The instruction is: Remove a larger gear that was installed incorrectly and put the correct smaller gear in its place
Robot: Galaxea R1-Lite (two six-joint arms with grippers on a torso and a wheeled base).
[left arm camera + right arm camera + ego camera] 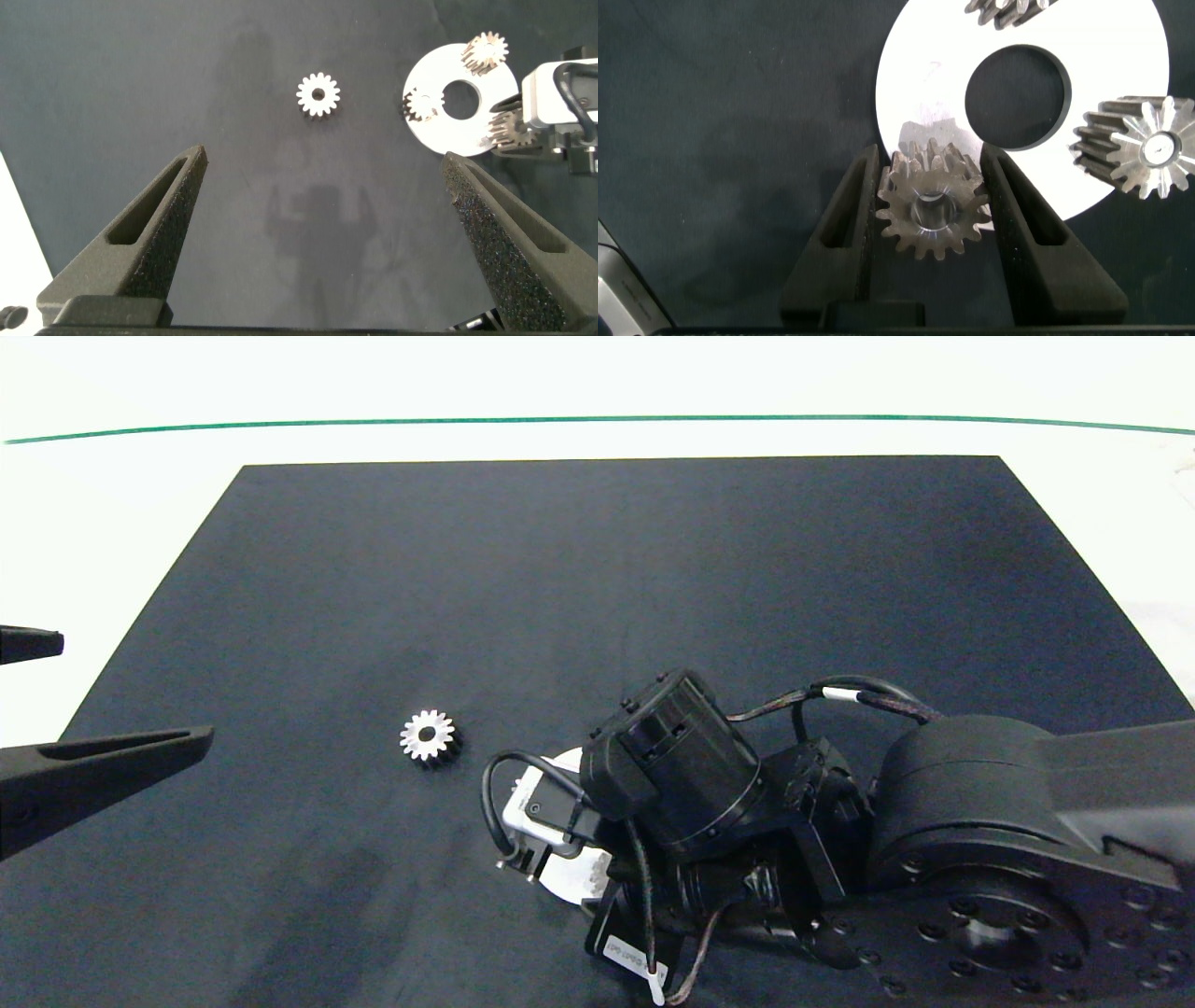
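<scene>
The right tool [931, 201] was clamped on the silver fine-toothed larger gear [931, 207], which sat upright on the white round metal plate [920, 84]. The silver stubby-toothed smaller gear [428, 735] lay flat on the dark table [597, 579], between the plate and the left tool [322, 215], whose fingers stood wide apart and empty, so the left arm seemed nearer to it.

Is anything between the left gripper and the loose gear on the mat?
Nothing visible. Only bare black mat lies between the open left gripper and the smaller gear. The right gripper is off to the side, closed on the larger gear at the white disc.
</scene>
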